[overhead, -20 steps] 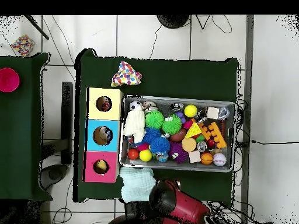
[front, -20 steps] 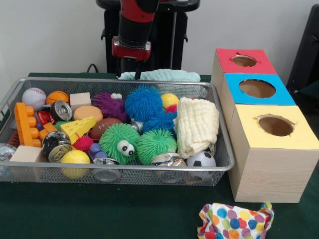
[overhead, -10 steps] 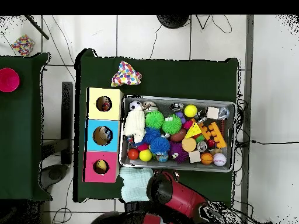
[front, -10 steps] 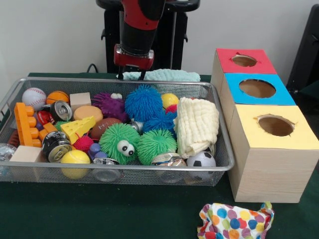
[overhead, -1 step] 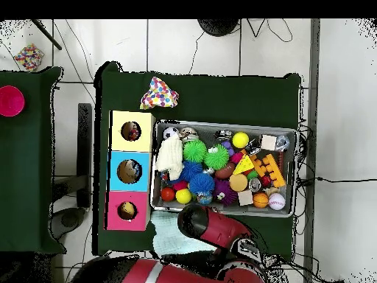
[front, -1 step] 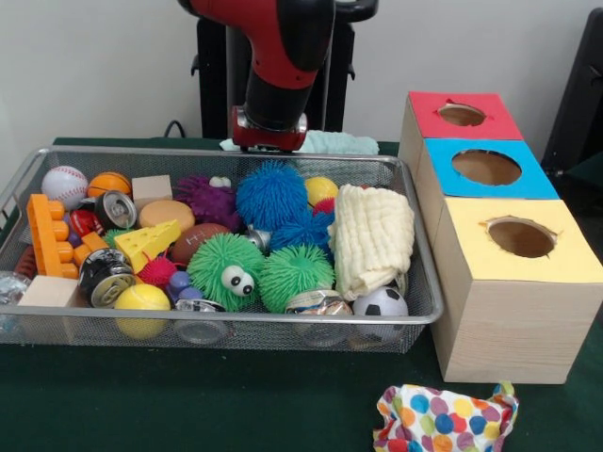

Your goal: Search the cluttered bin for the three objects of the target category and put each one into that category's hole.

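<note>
Since a second ago the arm has swung toward the bin and dropped a little; nothing in the bin has shifted.

Front view
- Gripper [front, -1 step: 270, 141] is down just behind the far rim of the wire bin [front, -1 step: 236, 318], at the teal towel [front, -1 step: 332, 142]. Only the wrist end shows, so I cannot tell if the claw is wide or narrow.
- The target category is not stated. My guess, from where the arm sits, is the puffer balls.
- The blue puffer [front, -1 step: 271, 194] lies in front of the wrist, at the back middle of the bin. The green puffer with eyes [front, -1 step: 224, 270] and the plain green puffer [front, -1 step: 295, 273] sit toward the front, touching each other.
- Looks: round, bright, covered in thin rubbery tendrils.
- Handling, as I judge it: light, very soft and squashy, likely to bulge out of a shallow pinch. I would grip across the middle of the body, not the tendrils, and close deep.
- The red-topped hole [front, -1 step: 461, 114], blue-topped hole [front, -1 step: 486, 167] and yellow-topped hole [front, -1 step: 521, 237] stand beside the bin.

Overhead view
- Arm [overhead, -1 step: 215, 230] reaches over the towel's edge to the bin's rim. The claw is hidden beneath it.
- The blue puffer [overhead, -1 step: 194, 172] lies near that rim, toward the box end, with the green pair just beyond it
</note>
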